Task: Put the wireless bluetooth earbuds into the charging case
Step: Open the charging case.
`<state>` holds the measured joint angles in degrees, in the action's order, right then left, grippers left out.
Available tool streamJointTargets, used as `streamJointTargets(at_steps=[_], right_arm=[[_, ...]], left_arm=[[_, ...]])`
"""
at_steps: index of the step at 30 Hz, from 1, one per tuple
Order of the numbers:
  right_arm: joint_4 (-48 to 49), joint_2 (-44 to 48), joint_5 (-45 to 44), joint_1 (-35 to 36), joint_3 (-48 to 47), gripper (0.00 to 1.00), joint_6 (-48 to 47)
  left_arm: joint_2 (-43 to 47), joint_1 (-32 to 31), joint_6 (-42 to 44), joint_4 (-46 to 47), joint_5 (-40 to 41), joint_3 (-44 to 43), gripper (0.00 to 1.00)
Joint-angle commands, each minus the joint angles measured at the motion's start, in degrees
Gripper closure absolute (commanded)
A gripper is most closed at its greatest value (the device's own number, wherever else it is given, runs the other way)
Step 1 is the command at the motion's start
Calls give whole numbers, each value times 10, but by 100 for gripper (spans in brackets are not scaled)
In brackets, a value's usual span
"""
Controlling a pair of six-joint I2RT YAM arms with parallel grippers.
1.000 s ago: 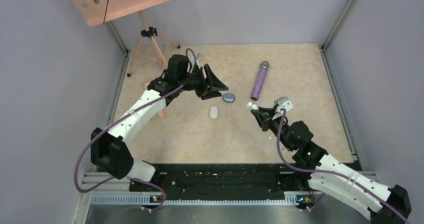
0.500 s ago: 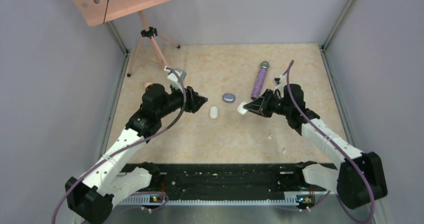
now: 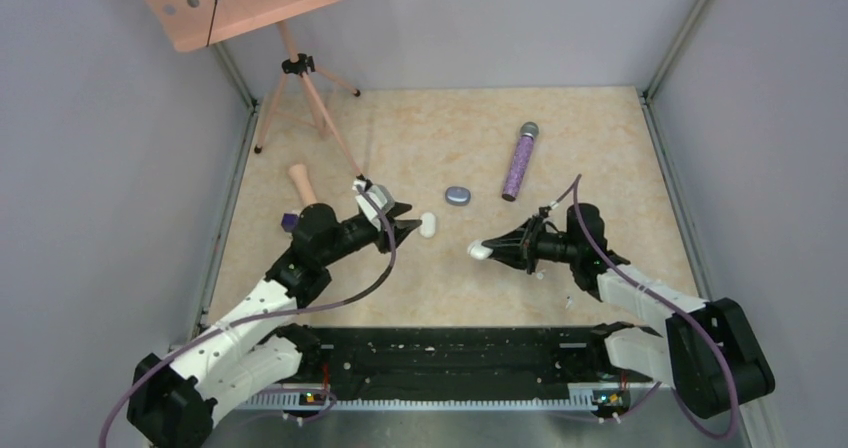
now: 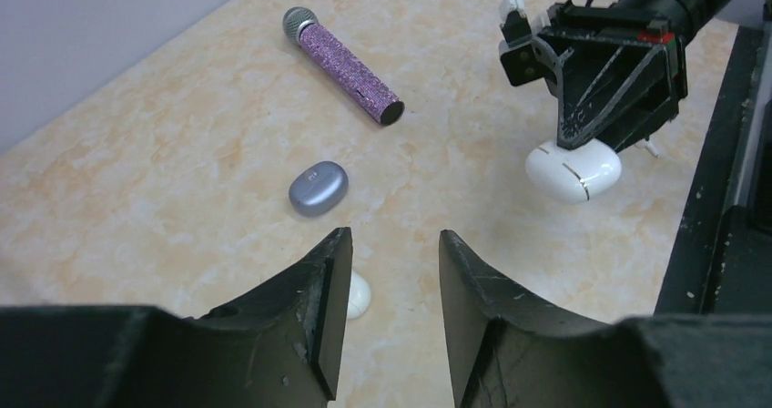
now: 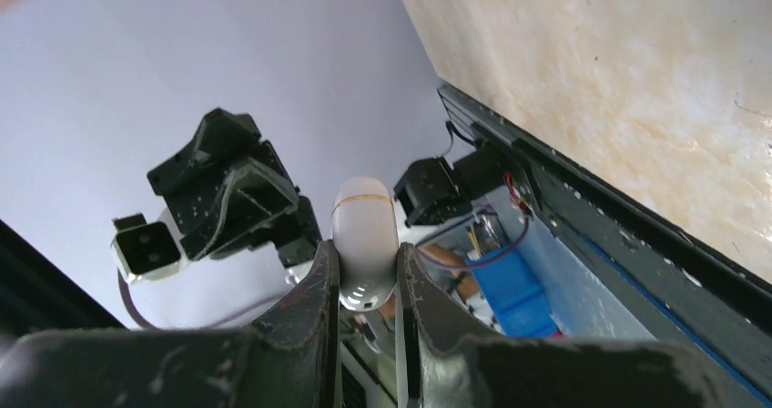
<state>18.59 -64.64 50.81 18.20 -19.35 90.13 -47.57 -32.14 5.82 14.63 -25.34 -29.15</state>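
Note:
My right gripper (image 3: 490,250) is shut on a white oval charging case (image 5: 364,230), held off the table and pointing left; the same case (image 4: 573,171) shows in the left wrist view. My left gripper (image 4: 391,244) stands open with nothing between its fingers, just left of a second white case (image 3: 428,225) lying on the table. That case (image 4: 359,296) peeks out behind the left finger. A grey-blue closed case (image 3: 458,195) lies further back. A tiny white speck (image 3: 568,303) lies by the right forearm, too small to tell whether it is an earbud.
A purple glitter microphone (image 3: 518,163) lies at the back right. A tripod (image 3: 300,78) carrying a pink board stands at the back left, with a pink wooden handle (image 3: 300,181) on the table beside it. Grey walls close in both sides.
My left gripper has come forward from beside the grey-blue case to the white case on the table, jaws narrower. My right gripper has carried its white case nearer and slightly left.

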Motion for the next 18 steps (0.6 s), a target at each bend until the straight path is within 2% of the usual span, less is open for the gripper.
streamJointTargets(at_steps=[1,2,6,14,18], right_arm=[[80,30,-58,-1,45,100,128],[95,35,-71,-1,54,100,145],[91,37,-60,-1,42,100,138],[36,61,-60,-2,18,100,114],[36,72,-57,-1,16,100,118]], left_arm=[[-37,-32,-55,10,51,-48,55],[-38,-55,-46,9,71,-39,54],[-29,-195,152,130,154,46,36],[-110,-301,332,184,246,28,34],[-146,-314,383,192,261,14,34]])
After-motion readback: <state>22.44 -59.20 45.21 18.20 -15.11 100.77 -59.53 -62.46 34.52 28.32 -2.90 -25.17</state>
